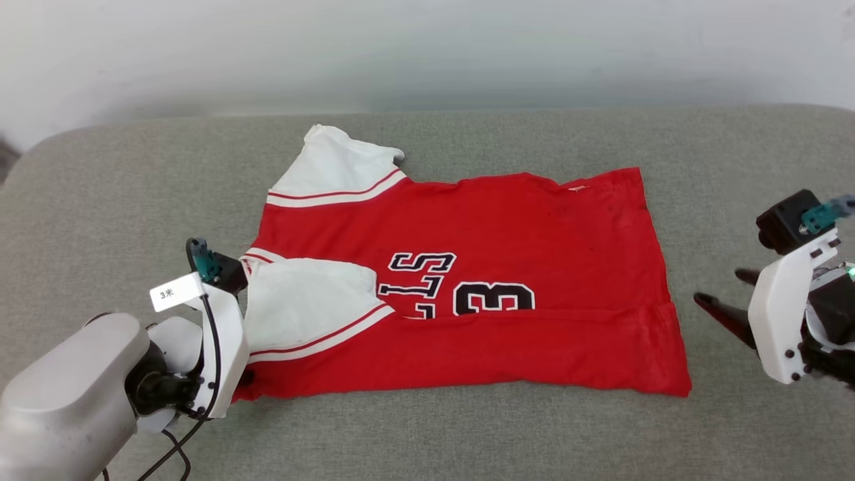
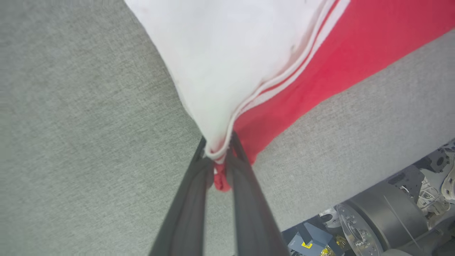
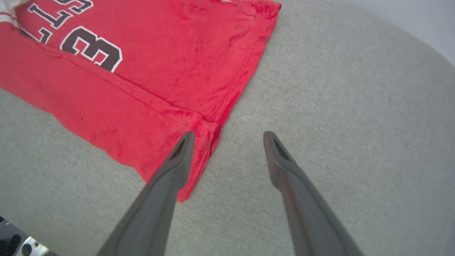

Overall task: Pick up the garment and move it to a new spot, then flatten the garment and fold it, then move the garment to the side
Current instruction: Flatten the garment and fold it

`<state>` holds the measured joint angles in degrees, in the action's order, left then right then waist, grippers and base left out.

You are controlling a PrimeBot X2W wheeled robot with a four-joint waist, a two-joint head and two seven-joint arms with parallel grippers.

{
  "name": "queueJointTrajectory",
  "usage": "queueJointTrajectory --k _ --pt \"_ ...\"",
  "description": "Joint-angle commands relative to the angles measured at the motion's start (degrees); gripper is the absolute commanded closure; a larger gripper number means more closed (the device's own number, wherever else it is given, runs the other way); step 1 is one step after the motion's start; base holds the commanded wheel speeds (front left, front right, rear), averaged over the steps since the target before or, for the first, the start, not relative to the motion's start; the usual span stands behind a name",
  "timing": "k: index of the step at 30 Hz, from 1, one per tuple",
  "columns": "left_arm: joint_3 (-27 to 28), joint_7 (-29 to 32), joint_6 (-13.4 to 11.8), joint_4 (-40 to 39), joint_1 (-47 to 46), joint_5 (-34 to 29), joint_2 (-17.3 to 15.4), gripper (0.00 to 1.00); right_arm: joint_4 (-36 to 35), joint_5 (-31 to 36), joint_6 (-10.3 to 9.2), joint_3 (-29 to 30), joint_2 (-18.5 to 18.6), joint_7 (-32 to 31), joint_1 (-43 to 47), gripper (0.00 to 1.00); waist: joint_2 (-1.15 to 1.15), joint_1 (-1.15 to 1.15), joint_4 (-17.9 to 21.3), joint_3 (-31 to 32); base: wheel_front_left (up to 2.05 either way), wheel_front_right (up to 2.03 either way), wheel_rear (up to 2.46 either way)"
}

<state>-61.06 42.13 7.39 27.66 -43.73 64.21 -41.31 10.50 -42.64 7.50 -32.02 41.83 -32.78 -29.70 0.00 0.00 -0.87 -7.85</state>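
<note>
Red jersey (image 1: 534, 220) lies on the grey cushion (image 1: 427, 434). The left gripper (image 2: 217, 153) pinches its near left corner. The right gripper (image 3: 229, 138), fingers spread wide, holds nothing beside its right edge.

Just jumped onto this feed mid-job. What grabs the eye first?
The red garment with its black number 3 lies spread on the grey cushion, near edge folded over the lettering. The left gripper is pinched shut on its near-left corner by the white sleeve. The right gripper hangs open beside the right edge.
</note>
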Motion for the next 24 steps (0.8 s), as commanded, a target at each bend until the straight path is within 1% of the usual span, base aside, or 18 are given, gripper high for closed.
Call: queueJointTrajectory --k 1,4,5,6,7,8,11,12,13,15,16,17,18,19,21,24 --pt "-0.3 -0.5 0.0 -1.2 0.1 0.2 -0.8 1.00 -0.7 -2.1 -0.02 -1.0 1.0 -5.5 -1.1 0.00 0.00 0.00 -0.4 0.6 0.00 0.00 0.00" --pt "-0.6 -1.1 0.0 -3.3 -0.1 0.3 -1.5 1.00 -0.5 -5.0 -0.02 -1.2 1.9 -14.0 -2.6 0.00 0.00 0.00 -0.7 0.7 0.00 0.00 0.00" --pt "-0.6 -1.5 0.0 -4.3 -0.5 0.5 -1.8 1.00 0.3 -6.3 -0.02 -1.4 1.5 -18.5 -2.6 0.00 0.00 0.00 -1.0 0.3 0.00 0.00 0.00" --pt "-0.6 -1.5 0.0 -4.3 -0.5 0.5 -1.8 1.00 0.3 -6.3 -0.02 -1.4 1.5 -18.5 -2.6 0.00 0.00 0.00 -1.0 0.3 0.00 0.00 0.00" --pt "-0.7 -1.7 0.0 -5.3 -1.0 0.1 -1.9 1.00 1.4 -6.5 -0.02 -1.0 0.2 -21.4 -2.8 0.00 0.00 0.00 -1.3 -0.1 0.00 0.00 0.00" --pt "-0.8 -1.8 0.0 -5.6 -1.3 -0.1 -2.0 1.00 2.2 -6.3 -0.02 -0.8 -0.6 -22.3 -2.8 0.00 0.00 0.00 -1.5 -0.5 0.00 0.00 0.00" --pt "-1.1 -1.9 0.0 -6.7 -1.9 -0.6 -2.0 1.00 5.0 -5.6 -0.02 0.2 -3.3 -23.6 -2.3 0.00 0.00 0.00 -1.9 -1.6 0.00 0.00 0.00" --pt "-1.1 -1.9 0.0 -6.7 -1.9 -0.6 -2.0 1.00 5.0 -5.6 -0.02 0.2 -3.3 -23.6 -2.3 0.00 0.00 0.00 -1.9 -1.6 0.00 0.00 0.00" --pt "-1.0 -2.0 0.0 -7.1 -2.4 -0.8 -1.9 1.00 7.3 -4.8 -0.02 0.6 -5.6 -23.2 -1.9 0.00 0.00 0.00 -2.3 -2.4 0.00 0.00 0.00" --pt "-1.0 -2.2 0.0 -7.4 -2.7 -1.0 -1.8 1.00 9.7 -4.0 -0.02 1.2 -7.8 -22.3 -1.6 0.00 0.00 0.00 -2.7 -3.2 0.00 0.00 0.00" --pt "-1.0 -2.2 0.0 -7.4 -2.7 -1.0 -1.8 1.00 9.7 -4.0 -0.02 1.2 -7.8 -22.3 -1.6 0.00 0.00 0.00 -2.7 -3.2 0.00 0.00 0.00" --pt "-1.0 -2.4 0.0 -7.5 -2.7 -0.9 -1.8 1.00 11.0 -3.6 -0.02 1.6 -8.9 -21.6 -1.4 0.00 0.00 0.00 -2.7 -3.6 0.00 0.00 0.00" --pt "-1.0 -2.6 0.0 -7.6 -2.8 -0.9 -1.8 1.00 13.7 -3.0 -0.02 1.2 -11.0 -20.5 -0.5 0.00 0.00 0.00 -2.9 -4.1 0.00 0.00 0.00" --pt "-1.0 -2.6 0.0 -7.6 -2.8 -0.9 -1.8 1.00 13.7 -3.0 -0.02 1.2 -11.0 -20.5 -0.5 0.00 0.00 0.00 -2.9 -4.1 0.00 0.00 0.00" --pt "-1.0 -2.8 0.0 -7.6 -2.9 -0.9 -1.8 1.00 16.3 -2.8 -0.01 0.3 -13.2 -19.7 0.9 0.00 0.00 0.00 -3.1 -4.8 0.00 0.00 0.00" --pt "-1.1 -3.0 0.0 -7.4 -2.8 -0.8 -1.8 1.00 18.7 -2.5 0.08 -2.8 -15.3 -19.4 3.1 0.00 0.00 0.00 -3.3 -5.2 0.00 0.00 0.00"
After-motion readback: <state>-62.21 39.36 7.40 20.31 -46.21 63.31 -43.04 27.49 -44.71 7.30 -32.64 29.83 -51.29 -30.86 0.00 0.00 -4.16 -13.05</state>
